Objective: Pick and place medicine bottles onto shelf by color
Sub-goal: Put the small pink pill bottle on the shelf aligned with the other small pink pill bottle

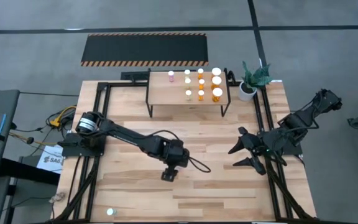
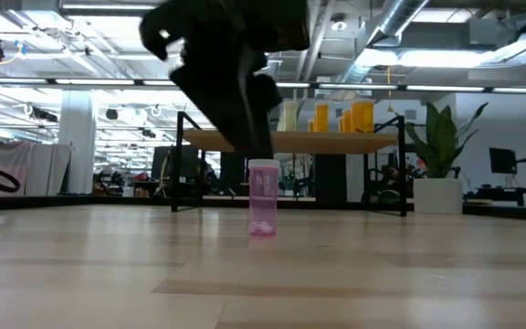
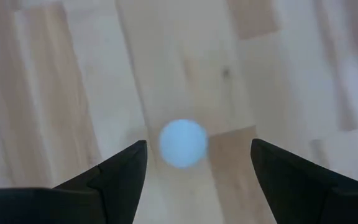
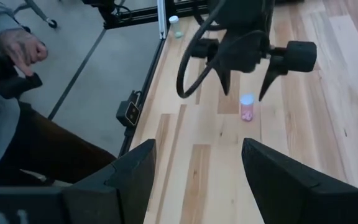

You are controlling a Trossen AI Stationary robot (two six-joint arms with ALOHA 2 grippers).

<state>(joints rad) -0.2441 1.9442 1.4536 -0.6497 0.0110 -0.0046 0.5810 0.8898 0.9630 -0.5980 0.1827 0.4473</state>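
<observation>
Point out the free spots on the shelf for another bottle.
The shelf is bare along its left and front-left, beside the lone pink-capped bottle. Its right half is crowded with orange bottles. The left gripper hovers open over a pink bottle.

**Work surface and its load**

Plank table (image 1: 129,199) carrying: shelf (image 1: 166,93) at far edge, topped by upright white-capped medicine bottles (image 1: 201,83); potted plant (image 1: 248,87) beside it; pink bottle (image 2: 263,198) standing mid-table; another small bottle (image 1: 110,212) near front edge.
</observation>
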